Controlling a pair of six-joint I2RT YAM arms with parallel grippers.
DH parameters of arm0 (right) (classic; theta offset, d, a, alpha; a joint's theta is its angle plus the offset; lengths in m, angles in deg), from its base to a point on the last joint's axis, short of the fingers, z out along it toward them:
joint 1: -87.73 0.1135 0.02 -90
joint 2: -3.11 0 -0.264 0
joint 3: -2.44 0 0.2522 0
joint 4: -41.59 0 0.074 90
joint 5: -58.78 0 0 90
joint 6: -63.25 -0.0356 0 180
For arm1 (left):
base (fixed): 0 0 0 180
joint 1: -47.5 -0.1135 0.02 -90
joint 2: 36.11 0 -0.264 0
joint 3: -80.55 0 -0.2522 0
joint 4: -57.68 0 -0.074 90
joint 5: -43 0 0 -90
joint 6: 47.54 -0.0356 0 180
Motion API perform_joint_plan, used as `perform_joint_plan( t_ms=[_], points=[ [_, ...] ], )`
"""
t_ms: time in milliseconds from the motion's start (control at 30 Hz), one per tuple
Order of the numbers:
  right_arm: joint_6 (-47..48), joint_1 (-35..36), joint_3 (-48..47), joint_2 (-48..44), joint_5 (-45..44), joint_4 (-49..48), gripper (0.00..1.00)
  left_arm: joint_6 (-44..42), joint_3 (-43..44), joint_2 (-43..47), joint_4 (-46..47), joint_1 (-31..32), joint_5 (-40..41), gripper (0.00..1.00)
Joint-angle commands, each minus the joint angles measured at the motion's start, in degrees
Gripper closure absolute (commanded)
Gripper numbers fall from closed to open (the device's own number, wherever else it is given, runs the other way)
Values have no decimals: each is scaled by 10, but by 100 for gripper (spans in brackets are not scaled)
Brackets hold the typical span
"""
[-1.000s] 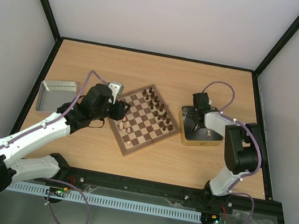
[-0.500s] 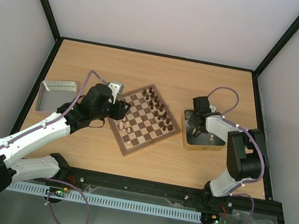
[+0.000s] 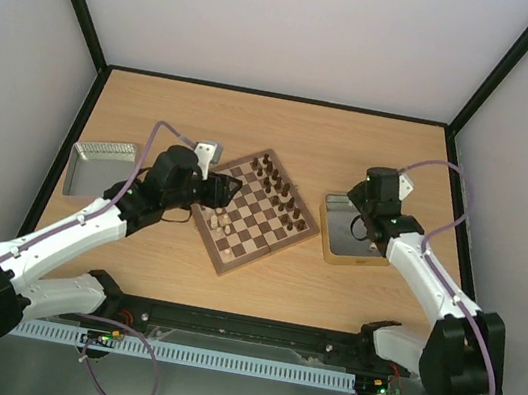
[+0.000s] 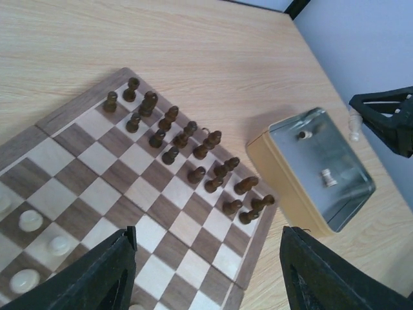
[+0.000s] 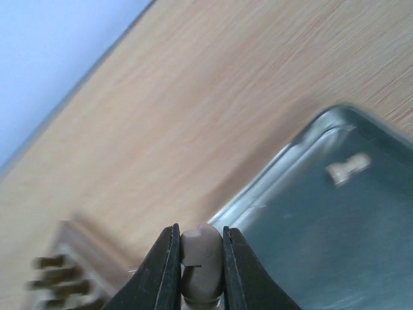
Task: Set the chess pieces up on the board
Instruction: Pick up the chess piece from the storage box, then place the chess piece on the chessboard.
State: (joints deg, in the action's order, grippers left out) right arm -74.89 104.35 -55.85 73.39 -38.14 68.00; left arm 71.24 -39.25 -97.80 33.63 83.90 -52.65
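The board [image 3: 234, 253] lies at table centre, with dark chessmen along its far side and a few cream chess pieces [image 3: 222, 222] near its left corner. My left gripper [image 3: 225, 191] hovers open over that corner, nothing between its fingers [image 4: 110, 271]. Below it I see the board [image 4: 116, 161] and cream pieces [image 4: 30, 220]. My right gripper [image 5: 200, 232] is shut on a cream notched chess piece [image 5: 201, 265], held above the left rim of the tin [image 5: 335, 245]. From above, the right gripper [image 3: 359, 218] is over the tin [image 3: 350, 259]. The left wrist view shows two cream pieces [image 4: 328, 176] in the tin [image 4: 284, 168].
A flat metal lid [image 3: 100, 168] lies at the far left of the table. Dark chessmen [image 4: 169, 119] stand in two rows on the board. A black frame and pale walls enclose the table.
The right gripper shut on a cream piece inside the tin and lifted it, the arm swinging out to the right. The left gripper's fingers spread wider over the board.
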Motion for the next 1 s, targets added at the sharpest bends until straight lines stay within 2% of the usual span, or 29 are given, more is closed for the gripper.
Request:
perform_joint_plan(
  t_ms=[0, 233, 500, 833, 967],
  points=[
    [-168, 4, 22, -40, 80, -30, 91, 26, -22, -10, 100, 21, -16, 35],
    [-365, 19, 54, -88, 215, -106, 92, 7, -15, -70, 253, 128, 48, 25],
    [-498, 26, 89, -150, 292, -145, 94, -38, 49, -202, 348, 199, 57, 23],
    [-507, 26, 95, -177, 328, -133, 93, -71, 125, -294, 391, 228, 103, 40],
    [-509, 27, 101, -178, 337, -140, 93, -80, 148, -319, 381, 237, 124, 52]
  ],
)
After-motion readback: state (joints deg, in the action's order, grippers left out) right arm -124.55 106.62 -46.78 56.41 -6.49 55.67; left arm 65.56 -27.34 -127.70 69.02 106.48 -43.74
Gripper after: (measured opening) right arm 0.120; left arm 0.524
